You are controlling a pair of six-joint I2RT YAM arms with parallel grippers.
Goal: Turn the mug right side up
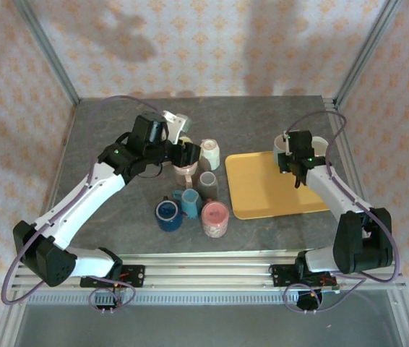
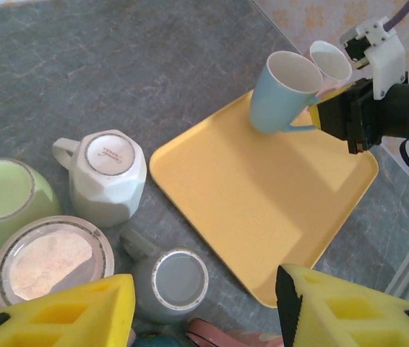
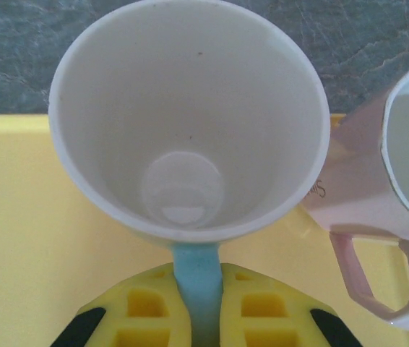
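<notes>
Pale-blue mug (image 3: 190,108), one of two at one yellow tray (image 3: 31,238), clamped by right fingers (image 3: 143,311); left fingers (image 2: 67,314) spread.

A flat yellow plastic tray (image 1: 262,191) lies on the right of the grey stone-patterned table (image 1: 103,123). At the tray's far right corner is a pale blue ceramic mug (image 2: 280,94), with a pale pink ceramic mug (image 2: 331,61) just right of it. A cluster of ceramic mugs (image 1: 190,202) sits left of the tray.

Grey stone-look tabletop (image 1: 118,137); pale floral-patterned walls (image 1: 212,43); aluminium frame posts (image 1: 45,50).
</notes>
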